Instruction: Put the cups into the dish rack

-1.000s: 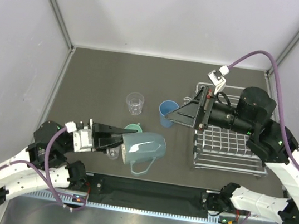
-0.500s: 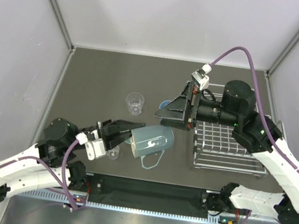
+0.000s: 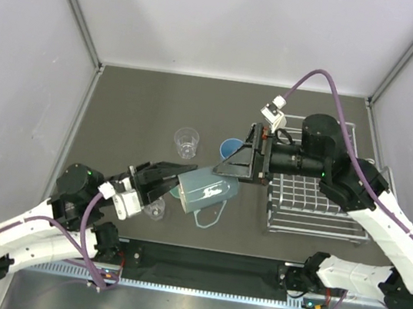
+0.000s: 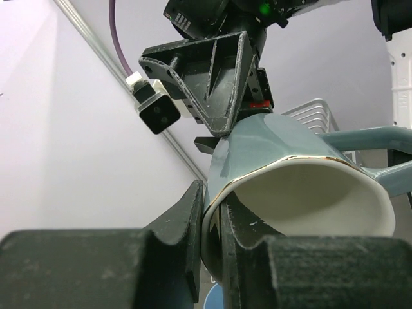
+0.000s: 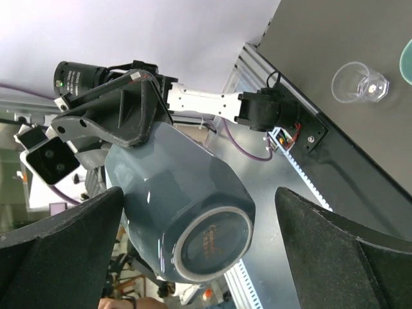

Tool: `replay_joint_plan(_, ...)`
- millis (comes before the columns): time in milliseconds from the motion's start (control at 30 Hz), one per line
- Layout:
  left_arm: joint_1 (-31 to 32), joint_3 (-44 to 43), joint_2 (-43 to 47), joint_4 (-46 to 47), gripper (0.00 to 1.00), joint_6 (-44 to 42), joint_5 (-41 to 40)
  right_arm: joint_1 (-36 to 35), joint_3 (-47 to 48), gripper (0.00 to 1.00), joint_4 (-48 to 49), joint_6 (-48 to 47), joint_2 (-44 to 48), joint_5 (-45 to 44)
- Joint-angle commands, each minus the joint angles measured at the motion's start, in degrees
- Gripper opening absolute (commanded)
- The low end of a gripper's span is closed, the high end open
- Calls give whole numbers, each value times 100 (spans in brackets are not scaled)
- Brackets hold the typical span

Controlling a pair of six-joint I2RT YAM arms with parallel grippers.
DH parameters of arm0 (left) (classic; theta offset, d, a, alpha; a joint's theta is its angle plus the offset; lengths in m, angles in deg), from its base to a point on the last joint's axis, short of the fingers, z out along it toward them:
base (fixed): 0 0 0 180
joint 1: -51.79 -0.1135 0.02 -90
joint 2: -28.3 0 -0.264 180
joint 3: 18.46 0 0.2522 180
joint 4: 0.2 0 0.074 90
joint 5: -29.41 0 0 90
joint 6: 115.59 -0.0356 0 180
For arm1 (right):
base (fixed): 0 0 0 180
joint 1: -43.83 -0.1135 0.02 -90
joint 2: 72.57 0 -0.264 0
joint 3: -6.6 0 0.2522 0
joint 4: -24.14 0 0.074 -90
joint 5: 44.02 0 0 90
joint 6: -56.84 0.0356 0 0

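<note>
My left gripper (image 3: 173, 183) is shut on the rim of the teal-green mug (image 3: 206, 189) and holds it on its side above the table. In the left wrist view the fingers (image 4: 193, 219) clamp the mug's (image 4: 290, 174) wall. My right gripper (image 3: 234, 166) is open, with one finger on each side of the mug's base (image 5: 209, 241). The dish rack (image 3: 308, 191) stands to the right, with no cup seen in it. A clear tumbler (image 3: 186, 141), a smaller clear one (image 3: 155, 210) and the partly hidden blue tumbler (image 3: 229, 145) stand on the table. The pale green mug is partly hidden.
White walls with metal posts close in the grey table (image 3: 136, 105) on three sides. A black rail (image 3: 206, 262) with the arm bases runs along the near edge. The right arm's purple cable (image 3: 311, 77) loops above the rack.
My left arm has turned the mug a little. My right gripper has come left from the rack, and its open fingers now straddle the mug's base.
</note>
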Motion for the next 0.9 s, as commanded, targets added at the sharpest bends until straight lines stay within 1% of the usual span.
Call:
replay_joint_plan(0,-4,-275,244,1447,0,-26,-192,-76,162,100,-288,-367,183,-29)
replay_joint_plan(67,-12,-283,218,1508,0,-17,-201,-85,118,100,-148,-280,226,172)
replay_joint_plan(233,-4,-283,42,1754,0,44,-139,-84,-233,100,791,308,376,629)
replay_joint_plan(300,-4,-248,24,1885,0,71,-148,-85,-313,100,959,432,420,805)
replay_joint_plan(533,-12,-222,-107,2088,0,106,-60,-85,-453,100,1180,854,473,1008)
replay_joint_plan(700,-12,-213,-143,2123,0,167,89,-67,-480,100,1329,1003,438,1078)
replay_joint_plan(867,-4,-239,-213,2062,0,202,282,-58,-541,100,1637,1373,377,1140)
